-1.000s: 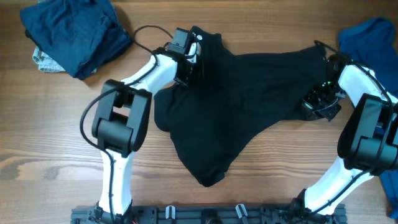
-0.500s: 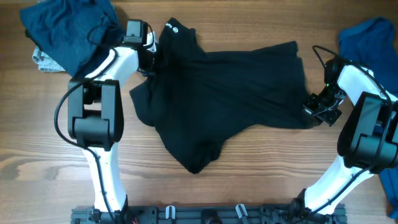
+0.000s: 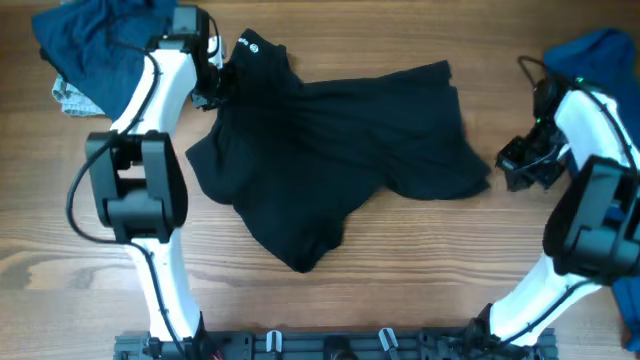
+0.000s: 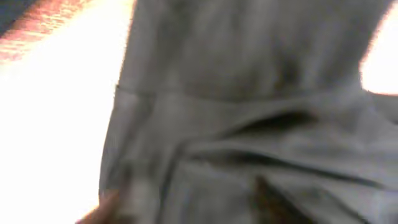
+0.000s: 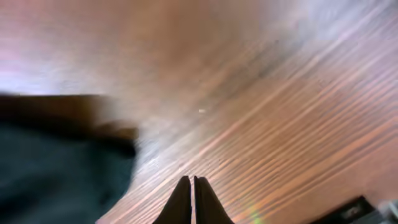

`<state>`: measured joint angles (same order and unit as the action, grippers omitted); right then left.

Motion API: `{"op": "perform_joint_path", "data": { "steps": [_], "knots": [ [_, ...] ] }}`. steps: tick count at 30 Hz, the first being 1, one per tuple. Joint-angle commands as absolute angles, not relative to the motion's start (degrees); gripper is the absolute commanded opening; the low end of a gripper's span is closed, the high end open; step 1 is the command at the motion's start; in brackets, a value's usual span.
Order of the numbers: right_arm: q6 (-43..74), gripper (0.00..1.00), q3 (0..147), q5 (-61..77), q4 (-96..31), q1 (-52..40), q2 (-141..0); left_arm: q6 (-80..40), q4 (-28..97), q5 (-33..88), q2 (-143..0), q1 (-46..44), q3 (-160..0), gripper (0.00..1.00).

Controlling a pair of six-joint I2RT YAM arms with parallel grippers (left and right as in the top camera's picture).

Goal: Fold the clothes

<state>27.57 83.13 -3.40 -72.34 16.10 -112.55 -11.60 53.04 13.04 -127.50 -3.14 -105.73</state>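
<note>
Left claw (image 3: 218,86) sits toward 10 o'clock over the wooden table (image 3: 420,290) and hovers open above the edge of the black shirt (image 3: 340,150), just beside its tiny white tag (image 3: 247,44); its own camera shows only blurred dark cloth, so the fingers cannot be made out. Right claw (image 5: 191,186) is pressed together and holds nothing, over bare wood toward 3 o'clock, just beside the shirt's near corner but apart from it. The shirt lies crumpled across the middle of the table, long axis running from 10 o'clock to about 4 o'clock, tag end pointing to 10 o'clock, with a loose lobe sagging toward 7 o'clock. It looks light, limp and easily dragged, so it will likely bunch and slide rather than keep its shape; corners, hem or shoulder seams seem the best places to grip, one for each claw. A dark navy heap (image 3: 100,50) sits at 10 o'clock and a royal-blue piece (image 3: 590,55) at 2 o'clock.
</note>
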Motion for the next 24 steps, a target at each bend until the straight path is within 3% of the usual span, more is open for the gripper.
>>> {"op": "perform_joint_path", "data": {
  "steps": [1,2,4,7,8,9,10,11,13,15,18,20,24],
  "knots": [
    [13.2,0.35,86.2,9.2,-70.8,16.3,-108.4,-10.7,59.6,14.7,-119.3,-6.8,-107.4,0.94],
    [11.7,0.52,86.2,11.2,-70.2,16.3,-108.3,-10.9,63.1,15.7,-118.5,-8.0,-107.4,0.96],
    [12.0,0.65,86.1,11.5,-69.0,16.3,-108.3,-12.9,71.3,16.8,-118.1,-10.3,-107.4,0.97],
    [12.2,0.6,86.1,12.7,-66.4,16.2,-108.3,-12.8,80.9,17.6,-118.1,-14.7,-106.1,0.84],
    [12.2,0.49,86.0,13.8,-64.8,16.2,-108.4,-12.8,82.2,17.6,-118.1,-16.2,-105.6,0.79],
    [12.2,0.43,85.8,15.0,-63.2,16.1,-108.4,-12.8,83.0,17.6,-118.1,-18.9,-104.4,0.66],
    [12.3,0.42,85.8,15.1,-62.2,16.1,-108.4,-12.8,83.0,17.5,-118.1,-21.2,-102.9,0.57],
    [12.5,0.43,85.8,15.1,-61.5,16.1,-108.4,-12.8,83.0,17.5,-118.1,-23.4,-101.3,0.54],
    [12.4,0.49,85.8,15.1,-60.6,16.1,-108.4,-12.9,82.8,17.5,-118.1,-27.6,-97.7,0.57],
    [11.5,0.62,85.8,14.9,-60.6,16.1,-108.5,-13.3,82.4,17.5,-118.1,-31.7,-93.8,0.63],
    [11.6,0.7,85.0,14.9,-60.9,16.1,-108.5,-15.0,81.7,17.5,-118.1,-34.9,-89.6,0.73],
    [11.6,0.74,83.6,14.9,-61.0,16.1,-108.6,-15.0,80.1,17.5,-118.1,-36.4,-85.4,0.82],
    [12.3,0.77,81.6,14.9,-60.8,16.1,-108.6,-15.6,78.7,14.0,-118.1,-38.1,-82.0,0.88]
  ]
}}
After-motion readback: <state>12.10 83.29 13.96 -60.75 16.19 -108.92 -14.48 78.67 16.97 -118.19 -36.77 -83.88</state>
